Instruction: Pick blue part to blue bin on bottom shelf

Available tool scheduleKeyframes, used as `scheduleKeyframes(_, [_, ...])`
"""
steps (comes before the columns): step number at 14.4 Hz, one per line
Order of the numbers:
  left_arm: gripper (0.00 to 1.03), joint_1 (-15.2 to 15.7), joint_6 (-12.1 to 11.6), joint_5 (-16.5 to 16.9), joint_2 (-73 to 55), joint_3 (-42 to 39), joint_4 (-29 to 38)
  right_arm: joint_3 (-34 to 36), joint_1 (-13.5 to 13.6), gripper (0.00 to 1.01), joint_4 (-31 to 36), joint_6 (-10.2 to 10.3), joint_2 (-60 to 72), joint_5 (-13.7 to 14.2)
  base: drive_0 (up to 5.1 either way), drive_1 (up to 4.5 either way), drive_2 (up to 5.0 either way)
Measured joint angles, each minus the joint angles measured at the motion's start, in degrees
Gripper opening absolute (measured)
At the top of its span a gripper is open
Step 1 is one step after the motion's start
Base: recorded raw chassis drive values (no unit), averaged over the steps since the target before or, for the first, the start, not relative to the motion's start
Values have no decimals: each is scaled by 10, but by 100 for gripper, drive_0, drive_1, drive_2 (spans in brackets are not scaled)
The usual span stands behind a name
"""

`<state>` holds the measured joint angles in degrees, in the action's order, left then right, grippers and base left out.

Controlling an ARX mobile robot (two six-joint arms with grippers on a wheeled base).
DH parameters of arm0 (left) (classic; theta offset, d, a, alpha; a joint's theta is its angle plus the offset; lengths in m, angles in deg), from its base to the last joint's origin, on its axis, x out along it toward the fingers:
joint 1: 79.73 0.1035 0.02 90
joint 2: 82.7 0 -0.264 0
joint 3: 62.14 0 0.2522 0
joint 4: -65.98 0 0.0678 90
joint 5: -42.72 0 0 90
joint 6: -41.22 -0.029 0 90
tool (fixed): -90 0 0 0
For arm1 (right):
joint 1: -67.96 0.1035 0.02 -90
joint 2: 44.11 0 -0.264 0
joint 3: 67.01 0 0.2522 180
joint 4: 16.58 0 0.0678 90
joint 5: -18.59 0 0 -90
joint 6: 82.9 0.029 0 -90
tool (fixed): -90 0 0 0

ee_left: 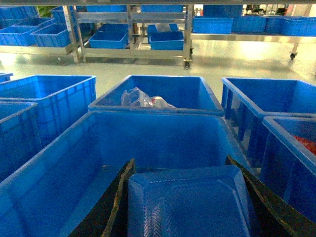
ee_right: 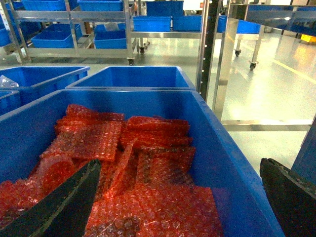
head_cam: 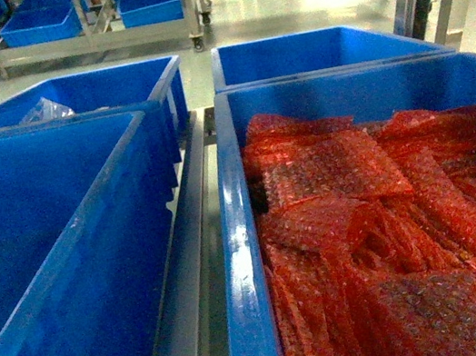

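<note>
Floor: pale grey-green, glossy, ceiling lights glare on it; bare stretch between the near bins and the far racks
Background: steel racks [ee_left: 133,52] on casters along the back, their low tiers loaded with small blue bins [ee_left: 165,39]; same racks show in head view at top
Right side of room: perforated steel uprights [ee_right: 221,59] just beyond the bins, open aisle behind them
Surface: near bins sit in two rows, side by side; steel rail [head_cam: 190,269] runs between left and right columns in head view
Near left bin [head_cam: 60,265]: large, blue, smooth walls, no cargo visible inside, a few specks on the bottom
Far left bin [ee_left: 158,94]: holds a crumpled clear plastic bag [ee_left: 140,98] with something reddish in it
Far right bin [head_cam: 317,49]: blue, nothing visible inside
Near right bin [head_cam: 234,234]: packed with red bubble-wrap pouches [head_cam: 349,177], piled loose and overlapping
Blue part [ee_left: 190,202]: flat tray-like piece with rounded corners, between the left fingers, above the near left bin's interior
Left gripper [ee_left: 180,159]: black fingers [ee_left: 118,197] either side of the blue part, touching its edges, so gripping it
Right gripper [ee_right: 180,163]: fingers [ee_right: 64,207] spread wide, nothing between them; over the red pouches, one finger out past the bin's right wall
Head view: neither gripper visible there
Which bin or tier is the target: cannot tell
</note>
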<state>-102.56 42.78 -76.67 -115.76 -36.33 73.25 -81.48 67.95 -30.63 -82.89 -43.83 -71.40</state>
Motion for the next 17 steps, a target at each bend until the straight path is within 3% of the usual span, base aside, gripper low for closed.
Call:
scheduleKeyframes(16, [45,0,0,0,0,0,0,0,0,98,0,0,0,0,0,0,0])
scheduleKeyframes(17, [45,-3,3,-11,-2,4,-23,0,0,98,0,0,0,0,0,0,0])
